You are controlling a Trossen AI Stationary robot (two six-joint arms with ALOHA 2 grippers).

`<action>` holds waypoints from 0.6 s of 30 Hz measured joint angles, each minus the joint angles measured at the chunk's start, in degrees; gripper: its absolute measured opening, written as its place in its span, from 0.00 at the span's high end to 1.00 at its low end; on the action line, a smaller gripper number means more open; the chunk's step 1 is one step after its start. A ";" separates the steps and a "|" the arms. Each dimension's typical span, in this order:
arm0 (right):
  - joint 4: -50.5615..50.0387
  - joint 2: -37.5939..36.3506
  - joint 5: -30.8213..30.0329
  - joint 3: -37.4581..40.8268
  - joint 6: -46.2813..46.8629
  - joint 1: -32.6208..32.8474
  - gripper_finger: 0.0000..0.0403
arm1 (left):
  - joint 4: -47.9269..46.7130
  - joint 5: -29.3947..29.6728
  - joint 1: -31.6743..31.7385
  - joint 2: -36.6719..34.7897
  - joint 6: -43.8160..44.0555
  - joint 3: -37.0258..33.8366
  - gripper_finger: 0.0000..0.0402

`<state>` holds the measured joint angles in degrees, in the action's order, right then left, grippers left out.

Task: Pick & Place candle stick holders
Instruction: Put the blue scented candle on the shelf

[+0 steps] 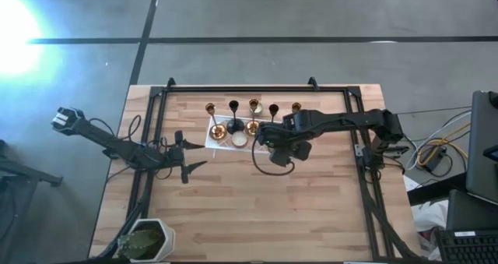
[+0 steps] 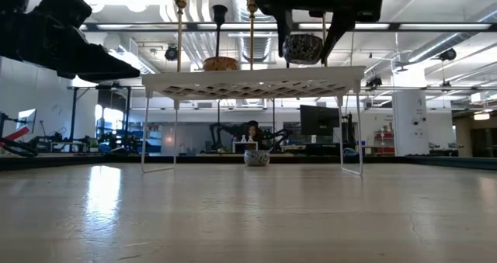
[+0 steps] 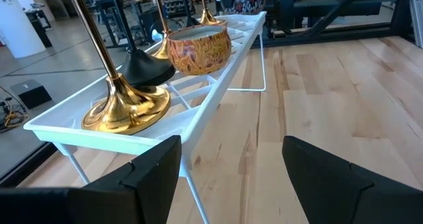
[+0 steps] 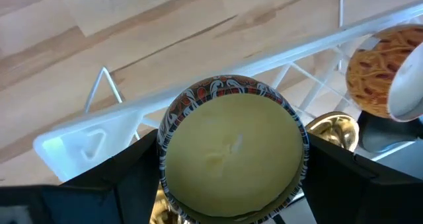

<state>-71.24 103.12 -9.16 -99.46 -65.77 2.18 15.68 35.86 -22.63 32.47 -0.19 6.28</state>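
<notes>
Right gripper (image 4: 232,184) held a round candle (image 4: 232,151) between its fingers over the tray (image 1: 212,136) near the surface's far edge. Left gripper (image 3: 231,178) waited open beside it. Five candle stick holders (image 1: 253,116) stood there; swinging could topple them.

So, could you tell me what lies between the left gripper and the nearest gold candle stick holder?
In the left wrist view, only bare wooden table and the white tray's rim lie between the left gripper and that gold holder.
</notes>
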 joint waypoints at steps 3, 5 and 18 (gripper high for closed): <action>0.00 0.40 -0.02 0.00 0.24 -0.15 0.29 | 0.00 -0.02 0.00 0.02 0.00 0.00 0.33; 0.00 0.66 -0.43 0.00 0.79 -0.32 0.29 | 0.03 -0.02 0.00 0.02 0.00 0.00 0.33; 0.20 0.98 -1.50 0.37 3.44 -0.79 0.29 | 0.09 -0.02 0.00 0.02 0.00 0.00 0.33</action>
<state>-71.05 104.09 -10.66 -99.09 -62.32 1.39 15.77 35.84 -22.63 32.49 -0.19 6.28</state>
